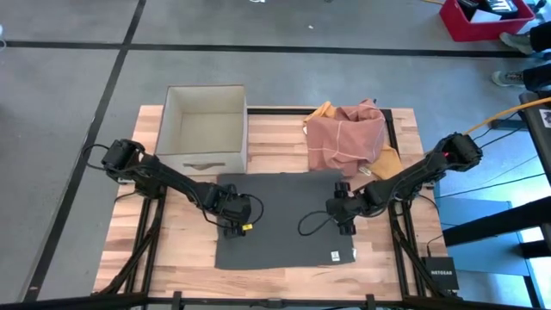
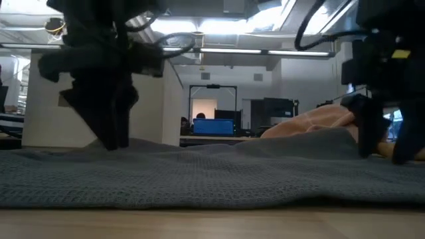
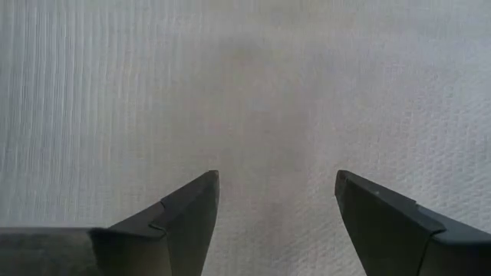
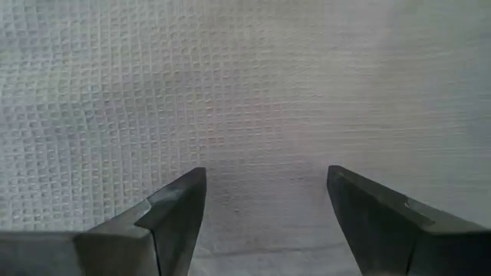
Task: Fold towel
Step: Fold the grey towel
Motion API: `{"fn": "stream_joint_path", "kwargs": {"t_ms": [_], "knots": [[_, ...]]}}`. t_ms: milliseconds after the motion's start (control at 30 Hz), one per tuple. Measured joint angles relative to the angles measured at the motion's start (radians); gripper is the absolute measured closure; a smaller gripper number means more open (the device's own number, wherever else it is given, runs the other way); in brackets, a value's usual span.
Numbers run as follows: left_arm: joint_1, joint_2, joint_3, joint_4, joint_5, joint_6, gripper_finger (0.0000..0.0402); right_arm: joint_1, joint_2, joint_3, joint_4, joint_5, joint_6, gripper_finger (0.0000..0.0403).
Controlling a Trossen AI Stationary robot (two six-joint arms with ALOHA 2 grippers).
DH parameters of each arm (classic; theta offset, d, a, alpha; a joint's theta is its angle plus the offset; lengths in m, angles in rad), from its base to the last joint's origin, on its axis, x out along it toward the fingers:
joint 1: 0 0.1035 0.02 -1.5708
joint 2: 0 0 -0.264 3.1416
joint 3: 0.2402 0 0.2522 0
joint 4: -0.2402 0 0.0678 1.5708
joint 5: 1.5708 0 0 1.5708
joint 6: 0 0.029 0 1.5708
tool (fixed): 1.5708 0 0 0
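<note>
The high view looks straight down on the whole table (image 1: 172,245). The low view faces level across the towel (image 2: 212,176). Both wrist views hang close above its weave.

The wooden slatted table (image 1: 172,245) fills the centre of the high view. A dark grey towel (image 1: 280,237) lies flat at its lower centre. An open cardboard box (image 1: 205,129) stands at the upper left. A heap of pink and orange cloths (image 1: 349,136) lies at the upper right.
</note>
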Motion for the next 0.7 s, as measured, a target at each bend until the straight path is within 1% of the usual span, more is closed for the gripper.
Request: {"fn": "stream_joint_path", "kwargs": {"t_ms": [67,167,300,400,567,700], "knots": [[0.000,0.000,-0.018,-0.021,0.013,-0.012,0.0149,0.000,-0.001,-0.040,0.058,0.001,0.005,0.0127],[-0.004,0.000,-0.028,-0.031,0.033,-0.031,0.0149,0.000,-0.005,-0.078,0.071,0.014,0.035,0.0127],[-0.004,-0.003,-0.025,-0.057,0.061,-0.055,0.0149,0.002,-0.005,-0.089,0.075,-0.004,0.069,0.0127],[0.000,-0.016,-0.007,-0.051,0.061,-0.057,0.0149,0.002,-0.005,-0.091,0.086,-0.013,0.069,0.0127],[0.012,-0.025,0.006,0.010,0.019,0.024,0.0149,0.002,-0.002,-0.093,0.118,-0.012,0.047,0.0127],[0.013,-0.004,-0.011,0.012,0.031,0.062,0.0149,0.002,-0.002,-0.094,0.119,-0.011,0.059,0.0127]]}}
